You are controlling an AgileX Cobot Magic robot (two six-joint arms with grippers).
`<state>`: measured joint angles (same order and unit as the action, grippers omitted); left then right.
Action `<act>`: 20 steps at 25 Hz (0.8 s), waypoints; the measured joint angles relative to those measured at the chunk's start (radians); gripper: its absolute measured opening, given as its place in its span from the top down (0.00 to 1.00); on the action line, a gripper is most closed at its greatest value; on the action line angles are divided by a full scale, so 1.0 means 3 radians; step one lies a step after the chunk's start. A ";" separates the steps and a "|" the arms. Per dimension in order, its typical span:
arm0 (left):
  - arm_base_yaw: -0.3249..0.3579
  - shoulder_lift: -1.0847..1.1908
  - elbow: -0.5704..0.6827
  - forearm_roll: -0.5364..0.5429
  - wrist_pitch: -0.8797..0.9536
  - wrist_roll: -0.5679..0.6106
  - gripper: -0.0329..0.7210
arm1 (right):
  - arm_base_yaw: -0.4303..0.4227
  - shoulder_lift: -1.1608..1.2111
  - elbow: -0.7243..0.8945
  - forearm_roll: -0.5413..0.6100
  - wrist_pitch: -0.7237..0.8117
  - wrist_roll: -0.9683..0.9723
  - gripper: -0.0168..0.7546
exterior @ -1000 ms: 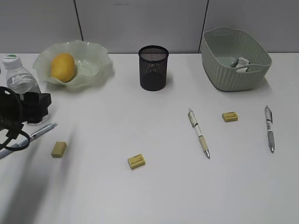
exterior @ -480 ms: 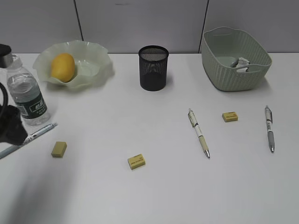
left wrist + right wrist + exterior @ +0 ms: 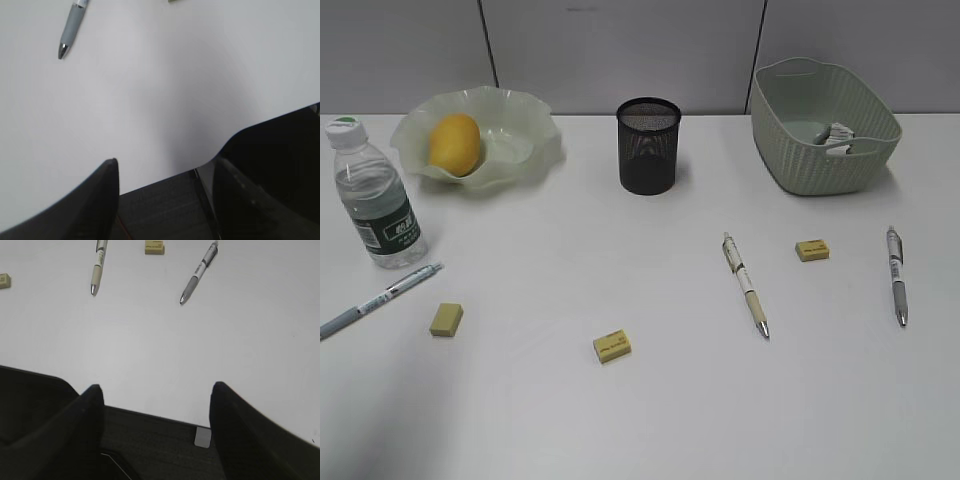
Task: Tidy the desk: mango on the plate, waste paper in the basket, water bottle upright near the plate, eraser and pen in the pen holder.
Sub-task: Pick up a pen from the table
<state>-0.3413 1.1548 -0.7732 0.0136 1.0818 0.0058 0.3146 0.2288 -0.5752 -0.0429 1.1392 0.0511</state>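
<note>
Exterior view shows you the mango point(image 3: 454, 143) on the plate point(image 3: 525, 112), the water bottle point(image 3: 376, 196) upright just beside it, and waste paper point(image 3: 837, 134) in the basket point(image 3: 820, 160). Erasers point(image 3: 611, 346) and pens point(image 3: 746, 284) lie on the table point(image 3: 650, 400), outside the pen holder point(image 3: 648, 146). Your left hand point(image 3: 165, 172) and right hand point(image 3: 156, 392) are both spread and hold nothing.

Plain setup here: a grey panelled wall point(image 3: 620, 50) runs behind the white table point(image 3: 650, 420), split by a couple of thin dark seams. Lighting is soft and even, shadows faint. In the wrist views a dark ribbed floor shows past the table edge.
</note>
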 joint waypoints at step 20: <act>0.0000 -0.3244 0.0460 -0.0008 -0.0039 -0.0019 0.38 | 0.0000 0.2525 -0.0286 0.0000 -0.0311 0.0094 0.30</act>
<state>-0.3413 0.1816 -0.6352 0.0113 1.0700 0.0000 0.3146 0.9863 -0.6610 -0.0429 1.0458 0.0793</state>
